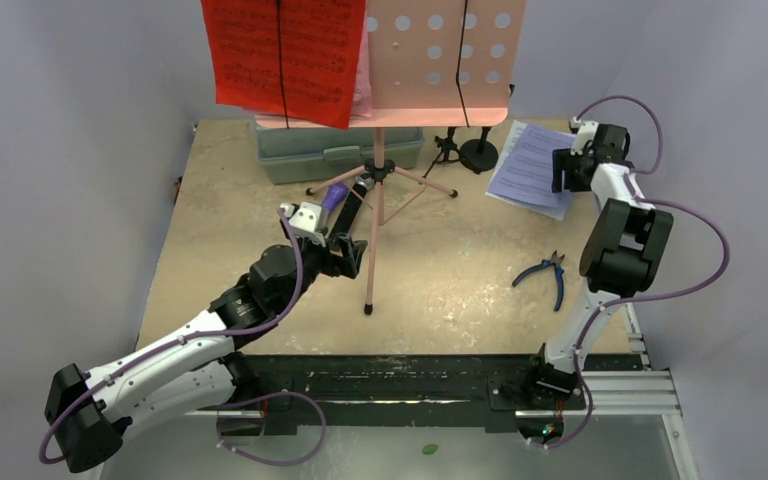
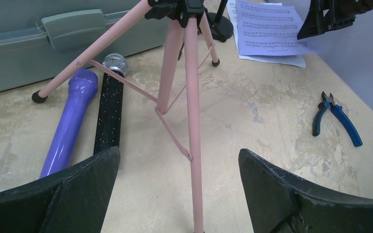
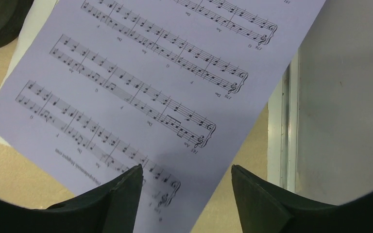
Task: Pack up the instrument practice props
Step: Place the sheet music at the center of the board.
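Note:
The pink tripod (image 1: 377, 205) stands mid-table, carrying the perforated pink tray (image 1: 450, 60) and a red sheet-music page (image 1: 285, 55). My left gripper (image 2: 179, 160) is open, its jaws wide on either side of the tripod's near leg (image 2: 193, 121) without touching it. Left of that leg lie the purple microphone (image 2: 70, 126) and the black silver-headed microphone (image 2: 110, 107). Lavender and white sheet-music pages (image 3: 141, 87) lie flat at the table's far right. My right gripper (image 3: 187, 172) hovers open just over their near corner. Small black mic mounts (image 1: 465, 150) stand behind the tripod.
A grey-green plastic case (image 1: 335, 150) sits shut at the back, behind the tripod's legs. Blue-handled pliers (image 1: 545, 275) lie on the table's right half. A metal rail (image 3: 284, 121) and wall run along the table edge beside the lavender and white pages.

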### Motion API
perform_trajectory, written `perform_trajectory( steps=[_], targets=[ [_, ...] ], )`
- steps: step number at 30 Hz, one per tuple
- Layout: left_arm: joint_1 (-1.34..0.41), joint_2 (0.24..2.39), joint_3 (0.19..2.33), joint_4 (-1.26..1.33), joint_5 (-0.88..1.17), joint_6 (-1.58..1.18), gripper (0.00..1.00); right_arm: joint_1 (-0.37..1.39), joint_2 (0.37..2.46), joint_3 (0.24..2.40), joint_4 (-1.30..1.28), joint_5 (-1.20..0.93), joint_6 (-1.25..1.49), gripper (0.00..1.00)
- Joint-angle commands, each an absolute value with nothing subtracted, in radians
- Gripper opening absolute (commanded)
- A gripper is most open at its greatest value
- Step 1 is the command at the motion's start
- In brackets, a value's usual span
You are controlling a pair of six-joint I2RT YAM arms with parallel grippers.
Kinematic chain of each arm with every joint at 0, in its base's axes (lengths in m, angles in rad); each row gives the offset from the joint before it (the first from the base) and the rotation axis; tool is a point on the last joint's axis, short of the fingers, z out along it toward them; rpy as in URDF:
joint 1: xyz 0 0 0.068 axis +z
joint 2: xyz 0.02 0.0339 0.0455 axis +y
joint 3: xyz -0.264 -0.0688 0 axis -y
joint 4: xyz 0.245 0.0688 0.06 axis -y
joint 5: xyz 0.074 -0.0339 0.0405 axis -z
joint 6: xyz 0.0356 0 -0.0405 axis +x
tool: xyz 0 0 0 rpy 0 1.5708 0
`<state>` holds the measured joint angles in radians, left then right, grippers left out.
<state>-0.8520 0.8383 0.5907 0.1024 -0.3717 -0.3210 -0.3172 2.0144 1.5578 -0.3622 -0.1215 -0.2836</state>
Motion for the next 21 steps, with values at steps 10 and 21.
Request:
perform_trajectory(
  steps=[10,21],
  targets=[
    [-0.852,0.810,0.609,0.102,-0.364,-0.306,0.92,-0.320,1.710,1.385,-0.335,-0.209,-0.290,0.79],
    [-0.851,0.782,0.622,0.075,-0.331,-0.322,0.92,-0.321,1.415,1.294,-0.484,-0.645,-0.351,0.80]
  ],
)
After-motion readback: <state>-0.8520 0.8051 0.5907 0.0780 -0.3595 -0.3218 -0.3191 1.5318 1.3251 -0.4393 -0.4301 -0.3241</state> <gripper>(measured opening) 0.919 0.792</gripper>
